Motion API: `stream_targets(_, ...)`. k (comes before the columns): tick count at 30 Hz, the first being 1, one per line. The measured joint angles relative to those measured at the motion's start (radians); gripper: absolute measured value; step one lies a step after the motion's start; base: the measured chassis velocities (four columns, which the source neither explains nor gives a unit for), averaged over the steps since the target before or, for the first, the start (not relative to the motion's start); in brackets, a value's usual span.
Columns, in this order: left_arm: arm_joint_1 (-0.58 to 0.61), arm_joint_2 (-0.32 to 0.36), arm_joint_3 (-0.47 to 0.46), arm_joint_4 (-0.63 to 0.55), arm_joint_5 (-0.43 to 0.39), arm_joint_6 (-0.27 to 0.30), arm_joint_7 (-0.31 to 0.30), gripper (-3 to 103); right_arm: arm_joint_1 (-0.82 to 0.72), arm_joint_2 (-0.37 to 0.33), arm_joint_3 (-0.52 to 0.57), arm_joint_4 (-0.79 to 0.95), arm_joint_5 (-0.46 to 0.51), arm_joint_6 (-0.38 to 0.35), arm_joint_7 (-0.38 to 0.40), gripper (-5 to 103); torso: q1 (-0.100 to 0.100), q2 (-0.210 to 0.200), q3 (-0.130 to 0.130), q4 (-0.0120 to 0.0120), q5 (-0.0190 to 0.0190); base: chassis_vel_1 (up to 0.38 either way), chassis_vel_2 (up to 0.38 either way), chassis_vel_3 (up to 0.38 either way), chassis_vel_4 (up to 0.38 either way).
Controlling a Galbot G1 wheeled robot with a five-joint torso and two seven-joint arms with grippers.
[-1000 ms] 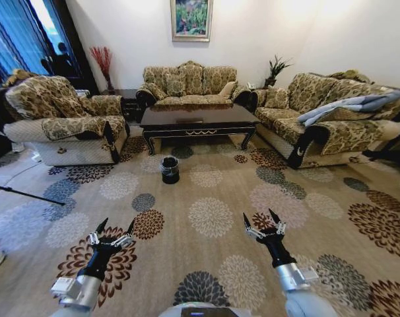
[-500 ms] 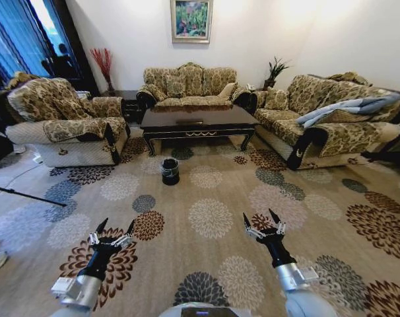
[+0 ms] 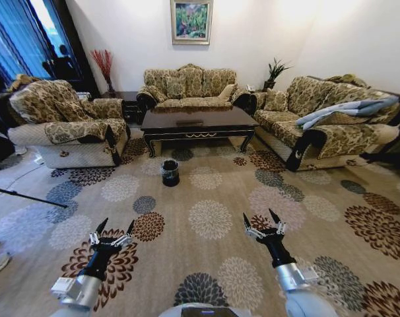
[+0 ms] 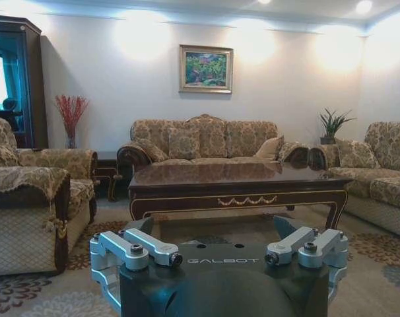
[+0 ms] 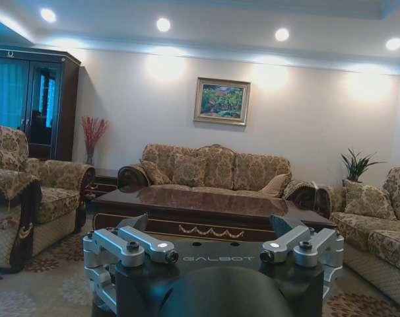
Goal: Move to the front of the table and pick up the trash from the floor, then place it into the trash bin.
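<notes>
The dark-brown table [image 3: 199, 122] stands ahead on the patterned floor [image 3: 210, 218], between the sofas. It also appears in the left wrist view [image 4: 233, 181] and the right wrist view [image 5: 206, 201]. The small black trash bin [image 3: 170, 172] sits on the carpet in front of the table's left half. The trash is out of view. My left gripper [image 3: 118, 223] and right gripper [image 3: 259, 216] hover low at the front of the head view, both open and holding nothing. Each is well short of the bin. In the wrist views the left gripper [image 4: 216, 231] and the right gripper [image 5: 210, 228] point at the table.
An armchair [image 3: 61, 122] stands on the left, a long sofa [image 3: 332, 122] on the right and another sofa [image 3: 190, 86] behind the table. A thin dark rod [image 3: 25, 195] lies on the carpet at the left. Open carpet stretches between me and the bin.
The whole picture has shifted slightly. Both grippers hold the same open pose.
</notes>
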State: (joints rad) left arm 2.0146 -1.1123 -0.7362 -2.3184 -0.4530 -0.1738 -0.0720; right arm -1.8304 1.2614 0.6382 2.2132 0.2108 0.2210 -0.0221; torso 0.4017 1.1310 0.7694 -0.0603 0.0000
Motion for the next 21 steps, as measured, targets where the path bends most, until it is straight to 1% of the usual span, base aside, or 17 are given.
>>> stream_targets(5, 0.000, 0.000, 0.000, 0.000, 0.000, 0.000, 0.000, 100, 0.000, 0.000, 0.000, 0.000, 0.000, 0.000, 0.000, 100, 0.003, 0.008, 0.005, 0.0000, 0.0000, 0.000, 0.000, 0.000, 0.000)
stream_targets(21, 0.000, 0.000, 0.000, 0.000, 0.000, 0.000, 0.000, 100, 0.000, 0.000, 0.000, 0.000, 0.000, 0.000, 0.000, 100, 0.001, 0.002, 0.002, 0.0000, 0.0000, 0.000, 0.000, 0.000, 0.000)
